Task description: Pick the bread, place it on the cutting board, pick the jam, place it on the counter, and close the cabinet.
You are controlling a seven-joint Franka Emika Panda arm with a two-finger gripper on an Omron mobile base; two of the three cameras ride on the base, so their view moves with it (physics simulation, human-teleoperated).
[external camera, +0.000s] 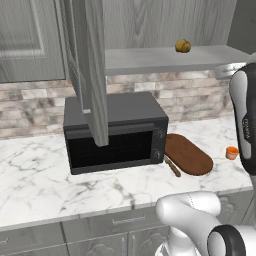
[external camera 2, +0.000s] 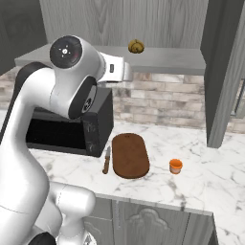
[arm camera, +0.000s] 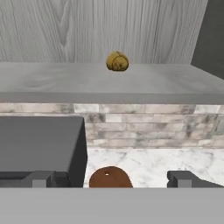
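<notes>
The bread (external camera: 182, 46) (external camera 2: 136, 46) (arm camera: 117, 61), a small golden-brown lump, sits on the grey shelf (external camera: 170, 59) (arm camera: 52, 81) of the cabinet, whose doors (external camera: 92, 65) (external camera 2: 222, 72) stand open. My gripper (arm camera: 111, 179) is open and empty. It hangs in front of the shelf, well short of the bread and a little below it. The dark oval cutting board (external camera: 187, 154) (external camera 2: 129, 154) (arm camera: 110, 177) lies bare on the counter (external camera: 40, 180) (external camera 2: 210, 177). The orange jam (external camera: 232, 152) (external camera 2: 175, 166) stands upright on the counter just right of the board.
A black microwave (external camera: 115, 132) (external camera 2: 72, 129) (arm camera: 39, 144) stands on the counter left of the board, under the open left door. A knife (external camera: 172, 166) (external camera 2: 106, 160) lies between microwave and board. A brick backsplash (arm camera: 144, 127) runs below the shelf.
</notes>
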